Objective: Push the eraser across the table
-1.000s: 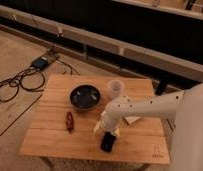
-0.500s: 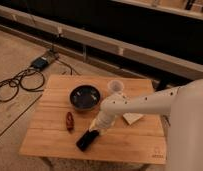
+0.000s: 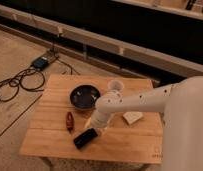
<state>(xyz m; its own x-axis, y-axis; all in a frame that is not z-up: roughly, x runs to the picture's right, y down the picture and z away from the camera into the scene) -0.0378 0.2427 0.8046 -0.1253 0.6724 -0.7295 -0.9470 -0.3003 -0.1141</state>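
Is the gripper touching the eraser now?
Cannot tell. In the camera view the gripper sits at the far edge of the eraser, and it hides any contact or gap.

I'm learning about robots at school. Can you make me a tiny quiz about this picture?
1. True or false: the eraser lies inside the dark bowl.
2. What is nearest the gripper? A) the eraser B) the white cup C) the white block
3. Fill in: the eraser's colour is ____.

Key: 1 false, it lies flat on the table. 2 A, the gripper is low over the table, right at the eraser's far end. 3 black.
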